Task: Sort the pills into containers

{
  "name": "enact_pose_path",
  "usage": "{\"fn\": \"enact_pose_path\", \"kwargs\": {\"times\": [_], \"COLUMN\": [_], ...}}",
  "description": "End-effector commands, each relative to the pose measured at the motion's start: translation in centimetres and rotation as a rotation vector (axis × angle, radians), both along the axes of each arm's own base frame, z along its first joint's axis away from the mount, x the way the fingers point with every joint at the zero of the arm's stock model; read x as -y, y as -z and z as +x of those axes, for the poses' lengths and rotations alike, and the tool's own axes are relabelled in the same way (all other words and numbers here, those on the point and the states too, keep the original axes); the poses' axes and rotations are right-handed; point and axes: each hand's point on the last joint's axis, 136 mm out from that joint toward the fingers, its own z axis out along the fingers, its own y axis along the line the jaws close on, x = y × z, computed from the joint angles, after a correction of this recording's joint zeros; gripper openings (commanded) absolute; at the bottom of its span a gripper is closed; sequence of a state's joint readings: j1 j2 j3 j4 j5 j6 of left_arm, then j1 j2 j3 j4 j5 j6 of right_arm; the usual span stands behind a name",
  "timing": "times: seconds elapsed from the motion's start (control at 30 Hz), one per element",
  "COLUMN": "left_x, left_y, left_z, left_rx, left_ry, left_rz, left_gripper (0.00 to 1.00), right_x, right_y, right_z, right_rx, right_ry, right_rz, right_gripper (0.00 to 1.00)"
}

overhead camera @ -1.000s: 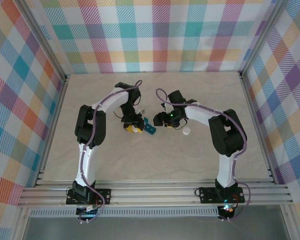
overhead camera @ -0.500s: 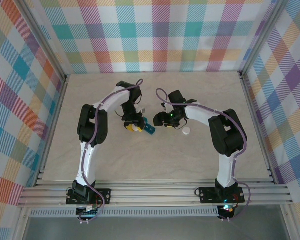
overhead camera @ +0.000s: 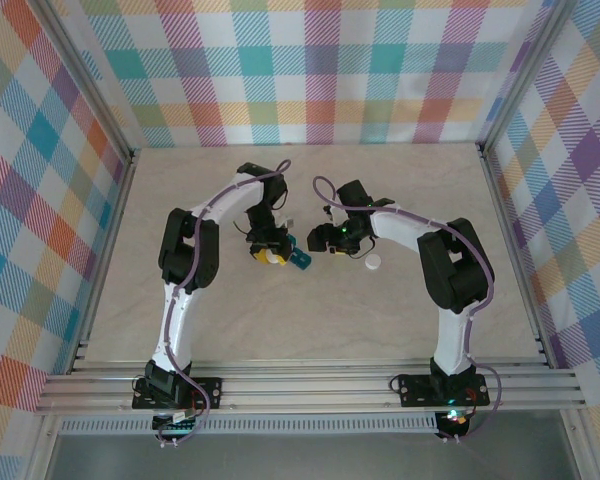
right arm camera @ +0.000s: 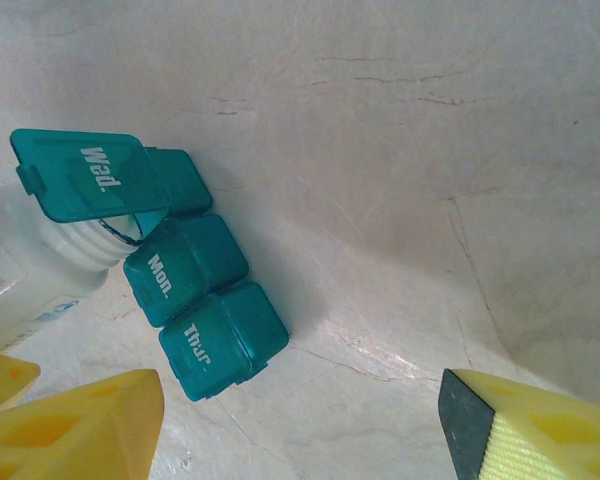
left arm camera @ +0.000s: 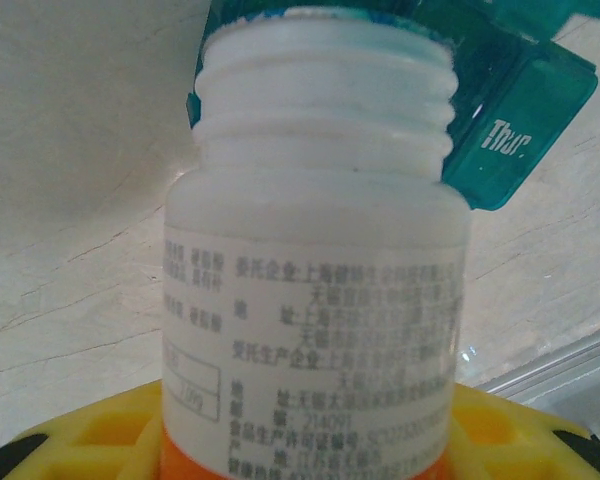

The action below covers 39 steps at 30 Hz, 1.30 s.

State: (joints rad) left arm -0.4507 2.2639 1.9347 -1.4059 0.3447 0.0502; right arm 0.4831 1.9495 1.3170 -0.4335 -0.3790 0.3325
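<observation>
Teal-green plastic strip of three joined square compartments (right arm camera: 185, 268) lying between both pincers on the pale marbled tabletop (overhead camera: 230, 320).
Its "Wed" lid (right arm camera: 85, 175) is standing open. The left pincer (left arm camera: 310, 455) is clamping a small white cylindrical plastic bottle (left arm camera: 315, 300), mouth resting at that compartment. The right pincer (right arm camera: 300, 425) is hovering just beside the strip, spread wide and gripping nothing. Checked cloth walls (overhead camera: 310, 70) are enclosing the tabletop.

Bottle (left arm camera: 315, 330) base cut off at edge; mouth hides containers' (right arm camera: 185, 270) open compartment.
</observation>
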Motion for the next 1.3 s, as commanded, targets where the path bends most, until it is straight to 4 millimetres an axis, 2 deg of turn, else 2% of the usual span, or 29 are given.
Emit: {"fn": "enact_pose_path", "kwargs": {"times": [0.0,0.23,0.57,1.1,1.27], "left_x": [-0.3,-0.8,-0.9,-0.8,-0.5], "left_y": [-0.2,-0.8,-0.2,-0.4,-0.7], "left_z": [-0.5,-0.2,-1.1,-3.3,-2.9], "left_rx": [-0.019,0.004,-0.027,-0.051,-0.030], "left_ry": [0.030,0.036,0.041,0.053,0.051], "left_rz": [0.031,0.056,0.063,0.064,0.064], "left_gripper": [0.00,0.00,0.00,0.00,0.00], "right_x": [-0.1,-0.1,-0.1,-0.1,-0.1], "right_y": [-0.4,-0.5,-0.5,-0.6,-0.6], "right_z": [0.5,0.5,0.5,0.6,0.6], "right_rx": [0.007,0.007,0.008,0.006,0.007], "right_ry": [0.008,0.009,0.009,0.014,0.010], "right_rz": [0.025,0.024,0.027,0.031,0.035], "right_gripper": [0.74,0.74,0.74,0.74,0.74]}}
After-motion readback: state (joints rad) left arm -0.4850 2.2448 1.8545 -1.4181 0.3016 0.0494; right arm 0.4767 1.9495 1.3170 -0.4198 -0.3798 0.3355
